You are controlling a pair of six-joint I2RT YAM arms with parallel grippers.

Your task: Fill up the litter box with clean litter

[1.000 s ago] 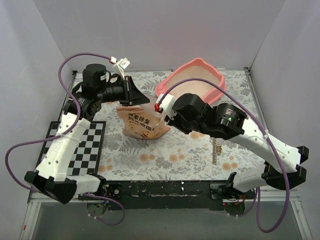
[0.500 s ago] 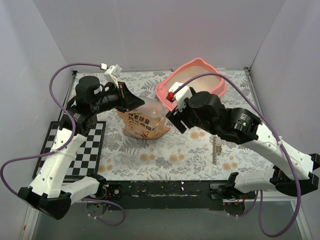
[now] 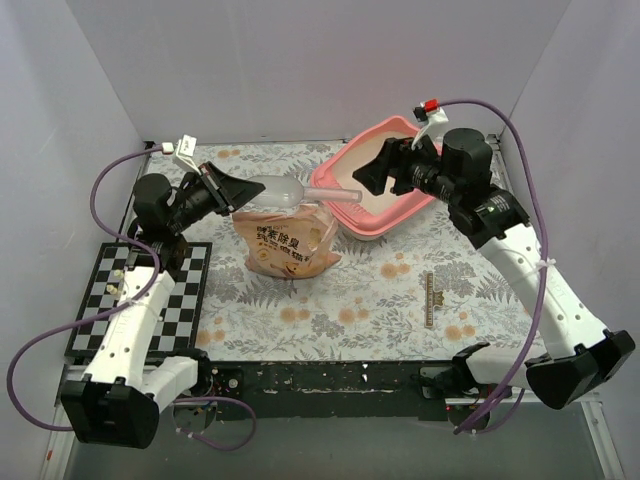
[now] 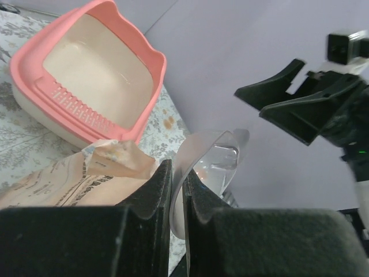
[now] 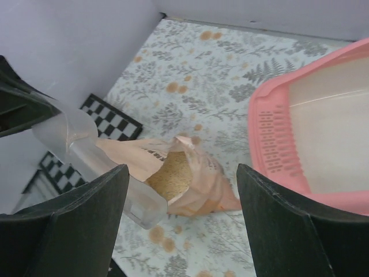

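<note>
Pinched by the left gripper (image 3: 225, 188), the scoop (image 3: 275, 190) is best taken by the handle at its 3 o'clock, with the right gripper (image 3: 381, 170) spread wide.

Closing in on three sides with plain pale-grey walls (image 3: 300, 60), meeting in two back corners. Covering the surface (image 3: 350, 300) in a leafy floral print, flanked on the left by a black-and-white checkerboard (image 3: 188, 290). Glowing evenly, throwing soft shadows.

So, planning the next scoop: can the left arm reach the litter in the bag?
Probably yes. The left gripper holds the scoop above the bag, whose mouth gapes open on the litter; the right gripper is away by the litter box.
</note>
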